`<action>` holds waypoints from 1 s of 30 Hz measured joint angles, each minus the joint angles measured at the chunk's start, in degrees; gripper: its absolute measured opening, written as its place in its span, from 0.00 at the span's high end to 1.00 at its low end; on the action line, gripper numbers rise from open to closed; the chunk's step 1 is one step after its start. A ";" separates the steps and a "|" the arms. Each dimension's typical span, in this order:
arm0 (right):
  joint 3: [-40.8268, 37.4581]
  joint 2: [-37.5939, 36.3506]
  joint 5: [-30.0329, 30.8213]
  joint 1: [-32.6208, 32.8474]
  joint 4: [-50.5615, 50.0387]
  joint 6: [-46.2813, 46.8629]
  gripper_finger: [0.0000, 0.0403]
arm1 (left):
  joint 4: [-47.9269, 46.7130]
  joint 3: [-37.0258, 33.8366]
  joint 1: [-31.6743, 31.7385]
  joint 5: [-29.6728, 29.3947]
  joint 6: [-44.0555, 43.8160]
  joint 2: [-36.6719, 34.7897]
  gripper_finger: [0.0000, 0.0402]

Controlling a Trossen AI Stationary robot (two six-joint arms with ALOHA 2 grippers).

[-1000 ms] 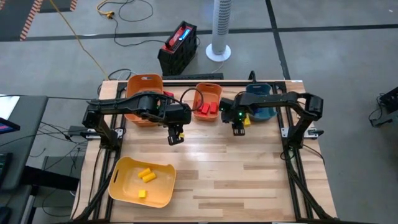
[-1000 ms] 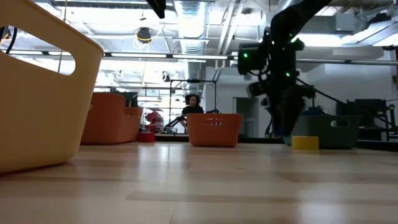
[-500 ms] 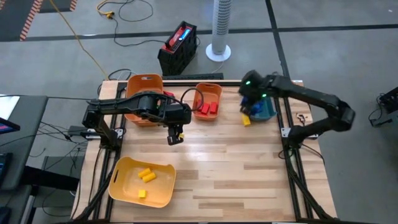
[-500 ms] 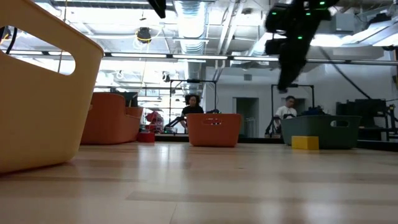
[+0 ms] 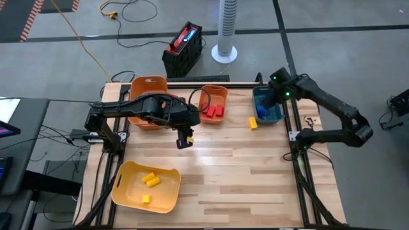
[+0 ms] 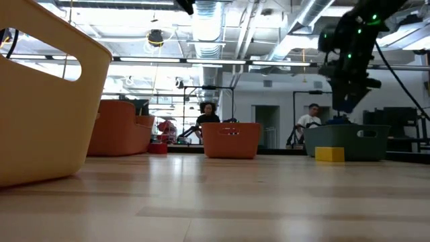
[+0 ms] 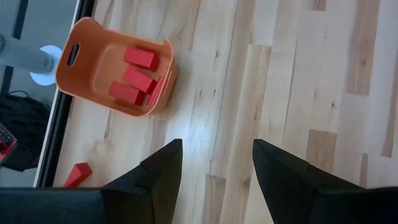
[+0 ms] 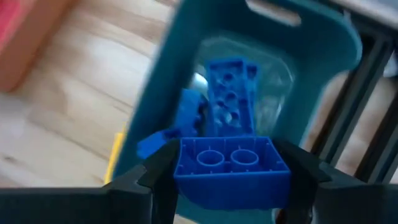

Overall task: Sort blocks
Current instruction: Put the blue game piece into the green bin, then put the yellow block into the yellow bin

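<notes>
The right gripper (image 8: 227,186) is opening its 2 fingers to release a blue block (image 8: 231,168), studs facing the wrist camera, directly over the teal bin (image 8: 323,56), where more blue blocks (image 8: 229,99) already lie. To do this step well, I would release only while the block sits inside the bin's rim, low enough that it drops among the others rather than bouncing out over the wall.

In the high view this gripper (image 5: 276,89) is at the upper right, over the teal bin (image 5: 271,116), its arm bent back from the right table edge.

A yellow block (image 5: 253,123) lies on the table just left of that bin.

The left gripper (image 7: 214,177), at centre frame in the high view, is open and empty over bare wood, near the small orange bin (image 7: 93,81) of 4 red blocks (image 7: 138,78).
</notes>
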 joint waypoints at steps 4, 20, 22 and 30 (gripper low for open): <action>-0.59 2.78 -0.16 -1.57 0.12 0.08 0.46 | -0.06 0.00 0.00 0.00 -0.04 0.00 0.53; 0.43 6.14 -4.40 -1.73 -0.32 -4.18 0.34 | -0.06 0.00 1.78 0.00 1.35 0.02 0.53; 1.91 5.72 -4.36 -1.64 -1.66 -4.95 0.33 | -0.04 0.00 2.03 0.33 1.53 0.02 0.53; 12.53 4.56 -4.20 7.89 -9.44 -10.89 0.33 | -0.04 0.00 2.25 0.83 1.88 0.02 0.53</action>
